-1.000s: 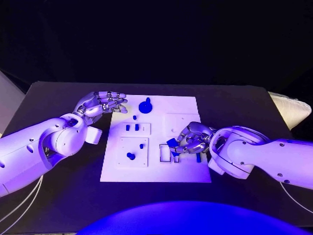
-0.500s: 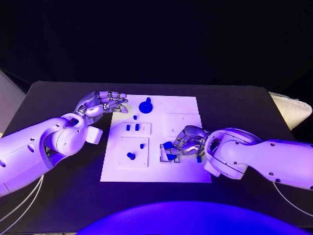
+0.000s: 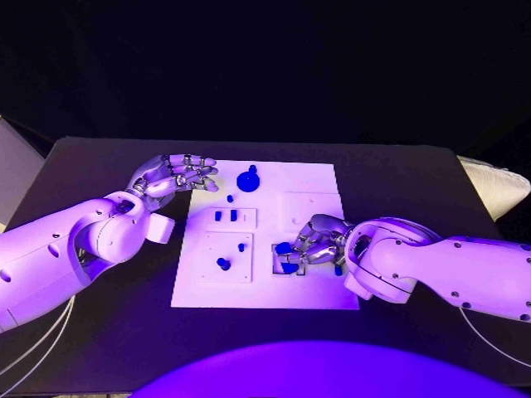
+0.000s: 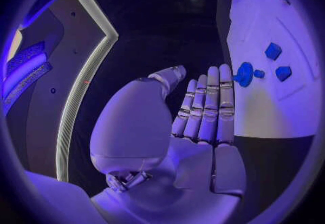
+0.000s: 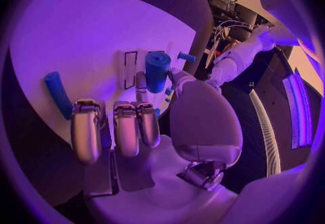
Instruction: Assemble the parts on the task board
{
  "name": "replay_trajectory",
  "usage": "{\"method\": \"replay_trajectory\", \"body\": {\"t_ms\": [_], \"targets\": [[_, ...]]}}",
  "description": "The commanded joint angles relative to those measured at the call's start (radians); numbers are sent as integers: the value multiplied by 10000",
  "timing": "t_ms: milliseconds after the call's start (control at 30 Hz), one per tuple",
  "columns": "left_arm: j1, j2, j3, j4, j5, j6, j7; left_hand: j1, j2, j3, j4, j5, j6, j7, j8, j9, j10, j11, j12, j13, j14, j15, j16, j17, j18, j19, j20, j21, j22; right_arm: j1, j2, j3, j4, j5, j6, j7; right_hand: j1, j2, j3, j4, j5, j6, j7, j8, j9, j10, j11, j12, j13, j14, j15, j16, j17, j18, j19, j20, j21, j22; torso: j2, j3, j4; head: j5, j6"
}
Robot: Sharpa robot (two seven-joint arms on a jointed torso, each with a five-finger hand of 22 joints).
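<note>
We see right hand [image 3: 317,240] pinching blue cylinder part [image 5: 157,70] over task board [image 3: 314,178] slot (left hand [image 3: 173,176] empty, fingers together).

Violet-blue light over whole scene; room behind table [image 3: 98,332] black. Task board [image 3: 308,178] brightest surface in head view, near glare, small parts on it crisp. White arms pick up strong purple sheen. Wrist views: heavy fisheye bending, straight edges curve, dark ring round circle. Left hand [image 4: 203,110] sharp, glossy highlights on fingers. Right hand [image 5: 135,126] close to lens, slightly soft; board behind it washed pale lilac.
</note>
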Motion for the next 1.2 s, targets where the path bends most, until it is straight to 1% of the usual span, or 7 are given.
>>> {"method": "replay_trajectory", "body": {"t_ms": [33,233,300,567,933,1033,1200], "targets": [[-1,6,8,25,-6,126,43,-31,71,6,48,25,-82,343,55,-9,-85,17,38,12,-73,-9,-47,9,-144,-41,3,-47,-16,-21,33,-2,-28,-171,155,-34,-131,23,-70,1,-91,38,19,-29,-11,969,-72,-17,2521,1002,-37,-5,2456,-71,778,-55,-68,2013,0,-3,1,10,2],[-1,6,8,26,-6,124,39,-40,77,7,59,25,-86,344,59,-11,-90,18,43,12,-74,-7,-50,15,-143,-41,6,-52,-19,-25,77,-3,-84,-284,-37,-39,-429,135,-698,19,-966,4,11,18,55,932,-77,-72,2479,999,-42,-12,2443,-65,772,-59,-102,2004,-4,-3,-1,10,2],[-1,5,8,27,-6,125,37,-40,77,7,59,25,-86,344,59,-11,-90,18,43,12,-74,-7,-50,15,-143,-41,6,-52,-19,-28,97,-3,-113,-338,-134,-37,-698,224,-1166,24,-857,-24,12,44,93,918,-79,-94,2464,997,-42,-17,2434,-60,766,-62,-132,1992,-2,1,-3,9,2],[-1,-7,8,25,-2,115,29,-40,77,7,59,25,-86,344,59,-11,-90,18,43,12,-74,-7,-50,15,-143,-41,6,-52,-19,-53,127,-4,-150,-532,-266,32,-1214,802,-3185,59,-2309,-103,18,136,213,894,-69,-139,2442,1001,-36,-15,2449,-60,773,-53,-153,2009,-2,5,-7,2,2],[-1,-22,8,24,3,109,16,-50,85,8,72,26,-91,345,65,-13,-97,19,49,12,-76,-6,-53,23,-143,-41,8,-59,-24,-99,-37,-5,13,-593,-147,180,-1368,707,-3512,68,-2462,-118,21,147,227,885,-66,-154,2433,1003,-33,-12,2456,-60,775,-51,-155,2014,-2,7,-4,12,2],[-1,-31,8,24,3,112,11,-50,85,8,72,26,-91,345,65,-13,-97,19,49,12,-76,-6,-53,23,-143,-41,8,-59,-24,-115,-171,-5,127,-592,-145,346,-1024,1093,-3438,33,-2220,-118,17,162,242,896,-70,-142,2446,1001,-35,-17,2448,-62,779,-50,-150,2025,1,10,1,21,2],[-2,-50,8,26,4,113,2,-50,85,8,72,26,-91,345,65,-13,-97,19,49,12,-76,-6,-53,23,-143,-41,8,-59,-24,-126,-502,-3,348,-480,-232,881,208,1284,-3460,-22,-1987,-82,-15,233,278,929,-99,-95,2484,1005,-58,-11,2464,-66,788,-72,-137,2047,1,7,-12,53,2]]}}
